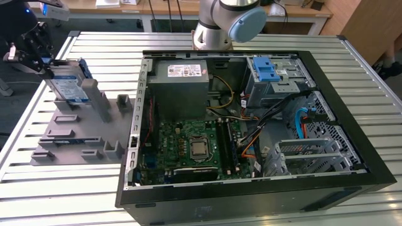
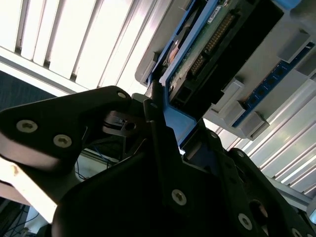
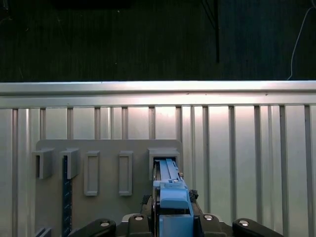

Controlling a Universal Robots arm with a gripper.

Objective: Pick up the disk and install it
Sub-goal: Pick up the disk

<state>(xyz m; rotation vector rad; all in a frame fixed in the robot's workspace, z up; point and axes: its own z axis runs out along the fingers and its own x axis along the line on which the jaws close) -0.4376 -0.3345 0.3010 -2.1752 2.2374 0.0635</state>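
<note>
**Gripper holding hard disk in its holder**

A slatted metal table [image 1: 63, 207] carried an open PC case [image 1: 251, 200] and, by the edge at the exterior view's left, a grey holder [image 1: 75, 136]. The disk [image 1: 68, 84] stood on edge in a holder slot near the far corner. Its long axis was approx. vertical, one short end toward the gripper [image 1: 45, 68], label toward the case. The gripper pinched that end at the blue rails. Likely dense, rigid, shock-sensitive; rails looked a safer hold than the circuit-board side.
</note>
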